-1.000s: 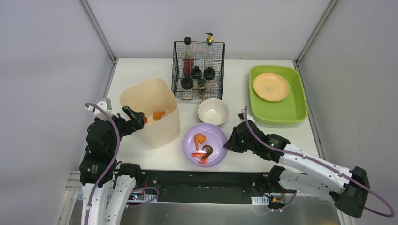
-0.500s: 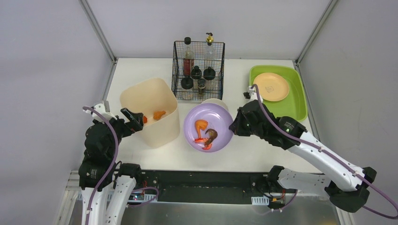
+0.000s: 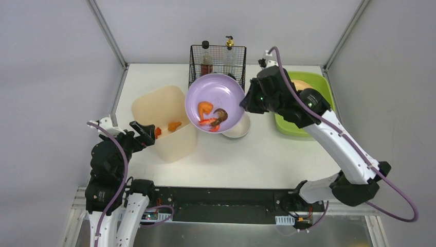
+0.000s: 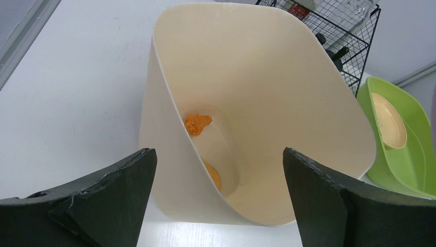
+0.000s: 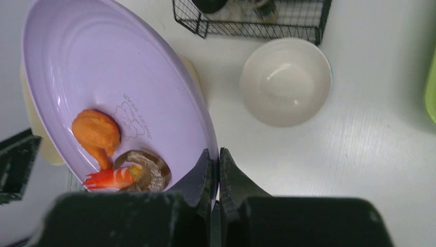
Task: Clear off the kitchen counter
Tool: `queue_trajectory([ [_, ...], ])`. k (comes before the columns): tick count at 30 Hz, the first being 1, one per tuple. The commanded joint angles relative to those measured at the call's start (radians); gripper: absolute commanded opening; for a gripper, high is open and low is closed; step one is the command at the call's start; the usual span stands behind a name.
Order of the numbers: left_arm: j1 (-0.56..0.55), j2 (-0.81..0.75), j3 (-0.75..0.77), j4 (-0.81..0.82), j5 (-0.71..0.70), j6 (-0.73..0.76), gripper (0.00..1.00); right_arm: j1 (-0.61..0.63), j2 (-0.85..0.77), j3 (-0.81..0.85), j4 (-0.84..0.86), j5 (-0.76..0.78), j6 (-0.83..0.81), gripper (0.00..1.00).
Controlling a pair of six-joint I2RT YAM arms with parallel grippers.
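My right gripper is shut on the rim of a purple plate, held tilted in the air above the kitchen counter. On the plate lie an orange fried piece, a shrimp and a brown mushroom slice. My left gripper stands open at the near left corner of the cream bin, its fingers either side of the corner. Orange food scraps lie at the bin's bottom.
A white bowl sits on the counter partly under the plate. A black wire rack with bottles stands at the back. The lime-green tub at right holds a tan plate.
My right arm has lifted the purple plate off the counter and carried it up and back, tilting it. The left gripper has barely moved.
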Motion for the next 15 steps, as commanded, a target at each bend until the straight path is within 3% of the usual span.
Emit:
queue_trajectory([
  [1,0.011,-0.015,0.004,0.018,-0.027,-0.018,0.96,-0.004,0.149,0.248,0.015,-0.017,-0.031,0.0],
  [11,0.011,-0.014,0.003,0.018,-0.031,-0.018,0.96,-0.009,0.487,0.681,0.026,-0.018,-0.022,0.0],
  [15,0.011,-0.014,0.001,0.018,-0.033,-0.017,0.96,-0.007,0.554,0.707,0.118,-0.02,-0.019,0.0],
])
